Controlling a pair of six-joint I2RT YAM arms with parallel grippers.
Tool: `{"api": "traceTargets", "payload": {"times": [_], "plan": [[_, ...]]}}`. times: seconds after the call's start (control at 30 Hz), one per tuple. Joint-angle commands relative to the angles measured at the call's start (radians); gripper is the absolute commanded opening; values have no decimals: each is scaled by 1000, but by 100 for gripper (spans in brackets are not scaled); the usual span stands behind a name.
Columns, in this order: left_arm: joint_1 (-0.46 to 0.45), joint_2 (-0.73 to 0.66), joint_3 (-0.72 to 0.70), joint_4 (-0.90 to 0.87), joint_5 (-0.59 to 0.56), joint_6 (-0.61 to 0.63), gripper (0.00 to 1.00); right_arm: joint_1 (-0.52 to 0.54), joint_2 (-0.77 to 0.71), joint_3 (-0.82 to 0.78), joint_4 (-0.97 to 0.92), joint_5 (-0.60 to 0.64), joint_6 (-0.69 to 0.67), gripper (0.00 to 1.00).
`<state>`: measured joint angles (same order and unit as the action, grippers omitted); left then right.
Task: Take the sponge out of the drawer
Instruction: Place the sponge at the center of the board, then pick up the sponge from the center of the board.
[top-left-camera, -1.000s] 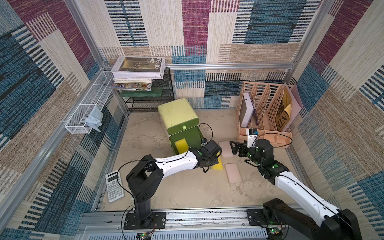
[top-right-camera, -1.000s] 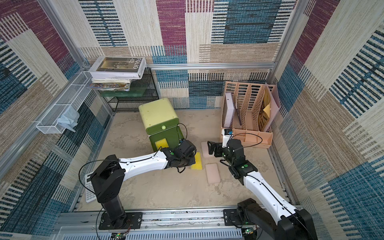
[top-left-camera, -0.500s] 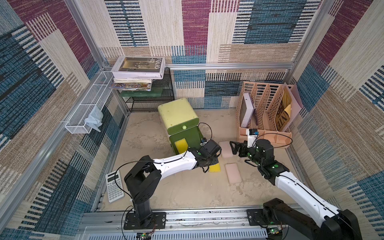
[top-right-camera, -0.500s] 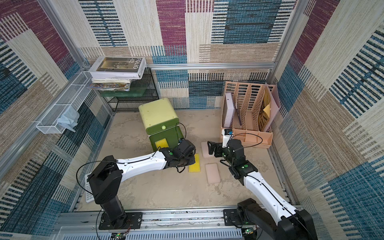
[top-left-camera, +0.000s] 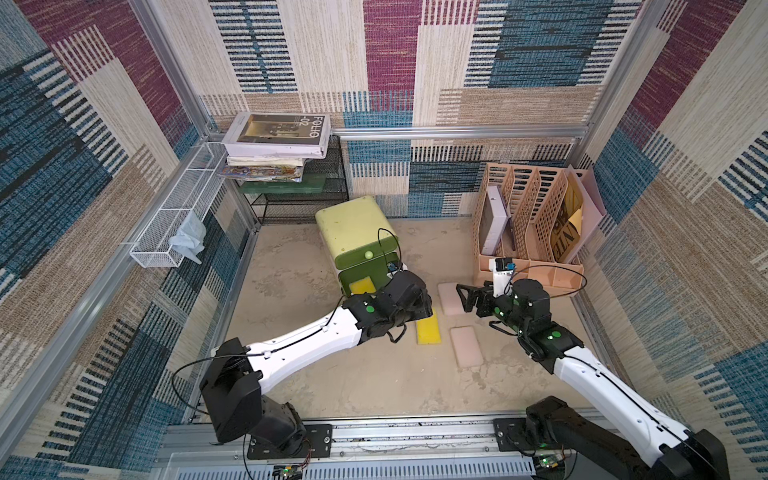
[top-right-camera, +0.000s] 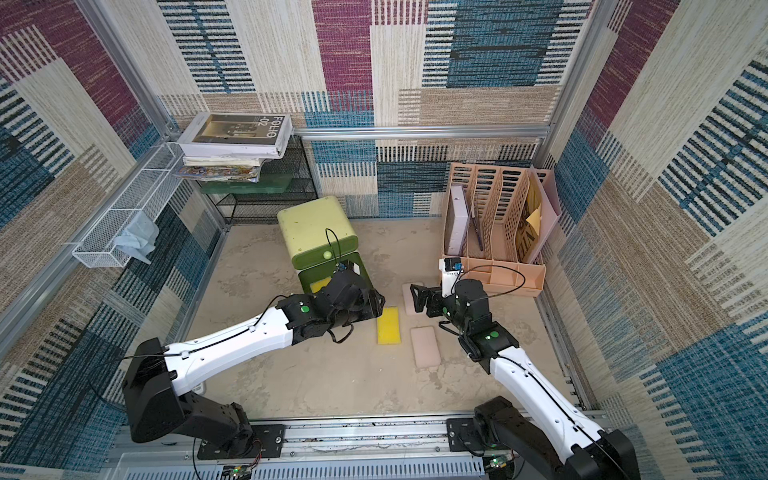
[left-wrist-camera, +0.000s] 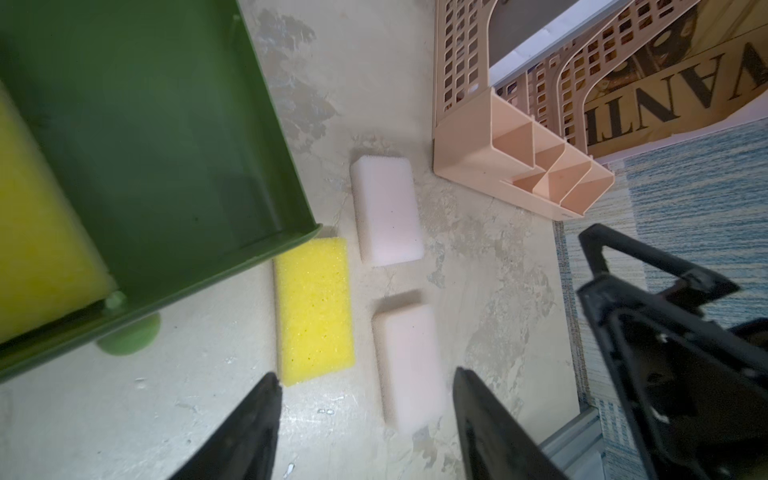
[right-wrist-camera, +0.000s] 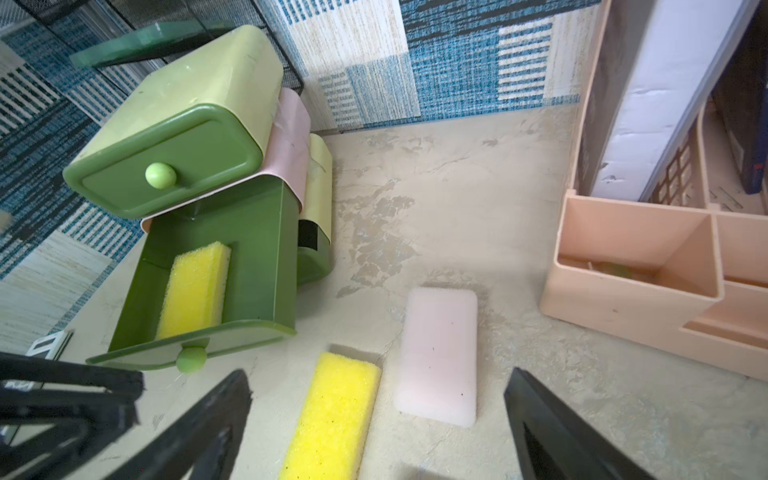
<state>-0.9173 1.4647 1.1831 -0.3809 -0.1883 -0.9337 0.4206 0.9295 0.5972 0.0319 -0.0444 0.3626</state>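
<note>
Two yellow sponges are in sight. One yellow sponge (top-left-camera: 428, 332) lies flat on the table (top-left-camera: 332, 386), its long axis running from the front of the open drawer (right-wrist-camera: 257, 249) toward my base, with one short end just beside the drawer's front corner. The second yellow sponge (right-wrist-camera: 193, 291) lies inside that drawer against one side wall, its long axis along the drawer's depth. My left pincer (left-wrist-camera: 365, 378) hangs above the near end of the outside sponge, jaws well apart, gripping nothing. My right pincer (right-wrist-camera: 378, 376) stands wide apart too, empty, near the pink sponges (top-left-camera: 466, 345), which lie beside the yellow one and parallel to it.
</note>
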Motion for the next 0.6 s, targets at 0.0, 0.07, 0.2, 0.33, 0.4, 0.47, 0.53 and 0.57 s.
{"api": "traceTargets", "payload": {"times": [0.0, 0.07, 0.2, 0.33, 0.4, 0.47, 0.53, 0.57], "plan": [[13, -83, -34, -45, -84, 64, 73, 43, 16, 14, -57, 6, -12, 95], [31, -145, -56, -64, -101, 90, 77, 71, 42, 23, -76, 12, -10, 93], [71, -244, -77, -121, -119, 160, 84, 95, 110, 41, -109, -5, 1, 88], [114, -342, -89, -190, -151, 246, 89, 110, 178, 52, -124, -32, 11, 79], [133, -390, -97, -213, -166, 282, 95, 120, 209, 59, -128, -45, 12, 76], [145, -438, -103, -238, -188, 322, 99, 131, 248, 71, -135, -59, 11, 71], [151, -475, -101, -267, -207, 358, 100, 141, 284, 79, -140, -71, 14, 69], [152, -492, -98, -283, -219, 374, 100, 148, 302, 82, -142, -73, 16, 66]]}}
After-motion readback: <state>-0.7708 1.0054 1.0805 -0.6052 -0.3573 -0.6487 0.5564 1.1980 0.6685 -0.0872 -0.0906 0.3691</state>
